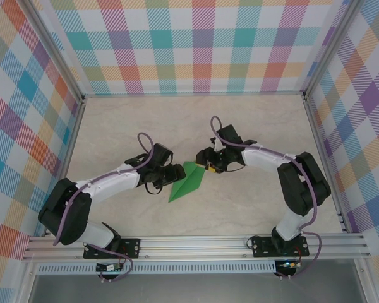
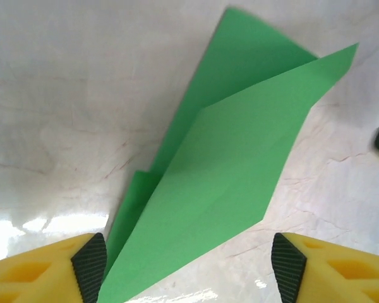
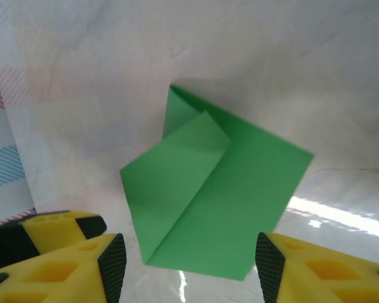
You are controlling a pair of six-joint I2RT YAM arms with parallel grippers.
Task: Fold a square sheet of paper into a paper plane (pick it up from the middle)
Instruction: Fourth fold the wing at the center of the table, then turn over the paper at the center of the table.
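The bright-green sheet of paper (image 1: pixel 186 182) lies on the table between the two grippers, folded into a narrow pointed shape with layered flaps. In the left wrist view the folded paper (image 2: pixel 227 177) runs up and away from my left gripper (image 2: pixel 188 271), which is open; its near corner lies between the jaws beside the left pad (image 2: pixel 88 265), not pinched. In the right wrist view the paper (image 3: pixel 227 196) shows a diagonal crease and a folded-over flap. It lies just ahead of my open right gripper (image 3: pixel 191 268). From above, the left gripper (image 1: pixel 175 173) and right gripper (image 1: pixel 204 161) flank the paper's far end.
The table (image 1: pixel 252 126) is pale and marble-patterned, walled by checked panels (image 1: pixel 196 44) at the back and sides. An aluminium rail (image 1: pixel 196 243) runs along the near edge by the arm bases. The two grippers are close together over the paper.
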